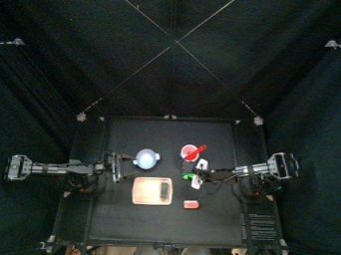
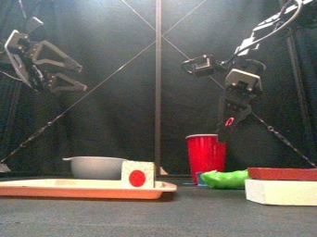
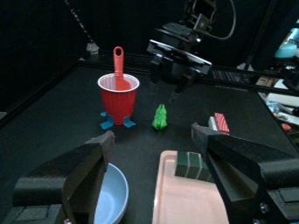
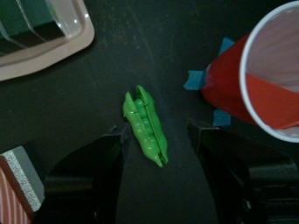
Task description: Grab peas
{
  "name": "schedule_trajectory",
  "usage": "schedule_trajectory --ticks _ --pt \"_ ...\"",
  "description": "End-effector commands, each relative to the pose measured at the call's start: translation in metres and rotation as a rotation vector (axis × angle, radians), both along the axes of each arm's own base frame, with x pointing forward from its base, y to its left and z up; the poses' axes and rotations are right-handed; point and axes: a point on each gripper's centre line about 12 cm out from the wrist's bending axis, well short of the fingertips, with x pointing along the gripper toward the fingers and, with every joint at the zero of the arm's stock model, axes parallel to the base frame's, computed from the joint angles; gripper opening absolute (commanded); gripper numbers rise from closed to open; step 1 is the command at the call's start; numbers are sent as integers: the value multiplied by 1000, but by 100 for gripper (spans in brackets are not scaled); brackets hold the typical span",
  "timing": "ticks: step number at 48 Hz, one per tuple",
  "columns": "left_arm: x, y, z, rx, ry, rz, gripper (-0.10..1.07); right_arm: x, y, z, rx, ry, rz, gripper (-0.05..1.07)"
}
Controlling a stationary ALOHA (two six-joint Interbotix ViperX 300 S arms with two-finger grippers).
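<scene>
Right gripper [image 4: 152, 131] hovers over the peas [image 4: 145, 128], fingers spread (left gripper [image 3: 158, 162] likewise, resting apart).

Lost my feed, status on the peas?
Right gripper open, above the peas. Peas flat on table, untouched. Red cup close beside. Left gripper open, resting.

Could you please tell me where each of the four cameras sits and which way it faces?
Top: high overhead, angled down on the table; both arms show.
Front: table edge, level; red cup farther back, right pincer above.
Left wrist: on the resting left arm, past its open pincer across the table.
Right wrist: looks down between open jaws.
Both wrist views share the peas.
</scene>
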Motion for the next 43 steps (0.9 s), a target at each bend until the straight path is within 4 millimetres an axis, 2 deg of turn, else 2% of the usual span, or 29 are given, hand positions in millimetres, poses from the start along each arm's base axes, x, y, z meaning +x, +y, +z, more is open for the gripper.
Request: schedule_trajectory --ticks 1,18,43 --pt "2 1 5 3 -20 4 103 6 2 1 -1 -6 10 88" --pt "2 1 5 2 -18 6 103 12 4 -28 6 58 25 88" --pt "2 1 4 3 -17 5 103 12 3 -49 10 119 17 88"
